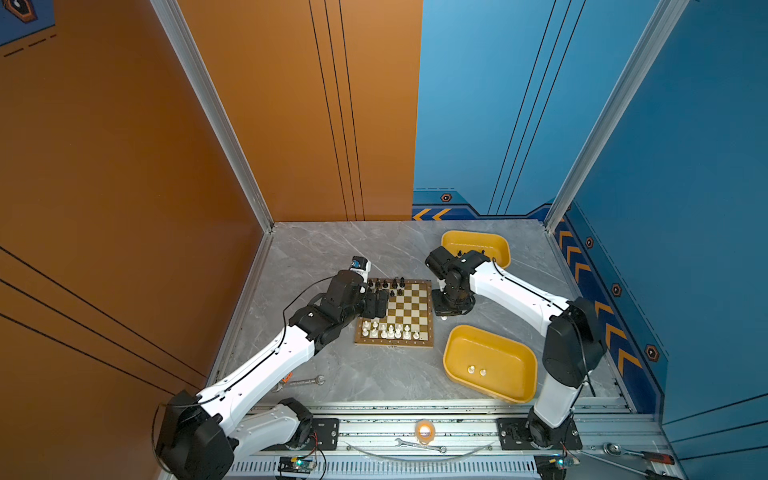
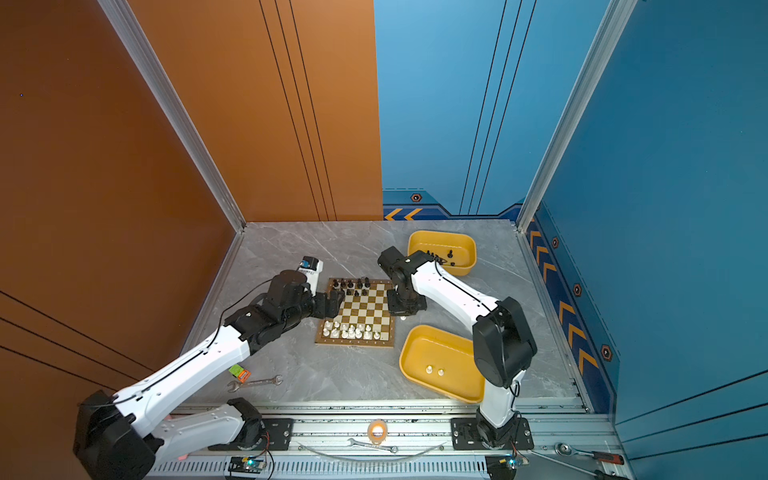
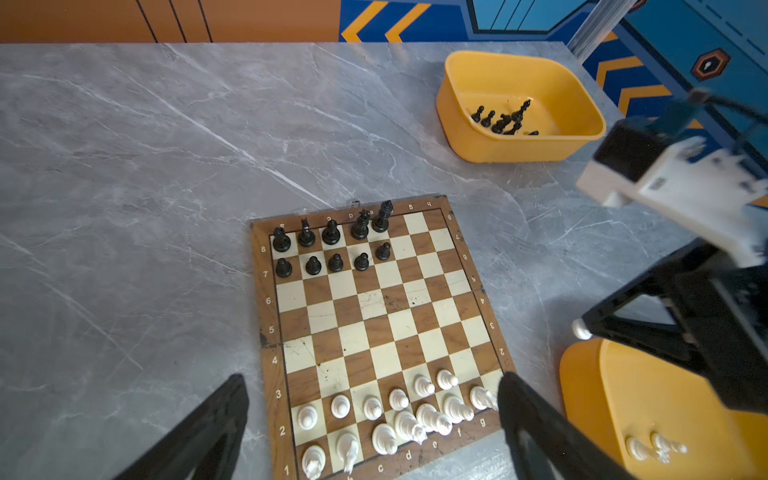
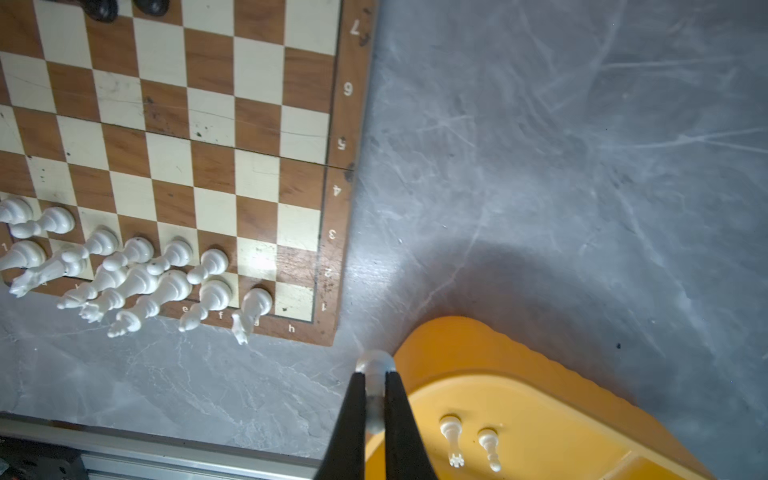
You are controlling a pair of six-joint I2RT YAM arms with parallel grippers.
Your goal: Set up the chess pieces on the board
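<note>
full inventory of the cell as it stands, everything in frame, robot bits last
board: one, brown and cream, mid-table
black pieces on board: ten, black, two rows at far edge
white pieces on board: about thirteen, cream-white, two rows at near edge
far tray: one, yellow, beyond board's far right corner
near tray: one, yellow, right of board's near corner
black pieces in far tray: several, black
white pieces in near tray: two, cream-white
wrenches: two, silver, one on table, one on front rail
table: one, grey marble
left tool: one, black, open, over board's left edge
right tool: one, black, shut on white piece, between board and near tray
</note>
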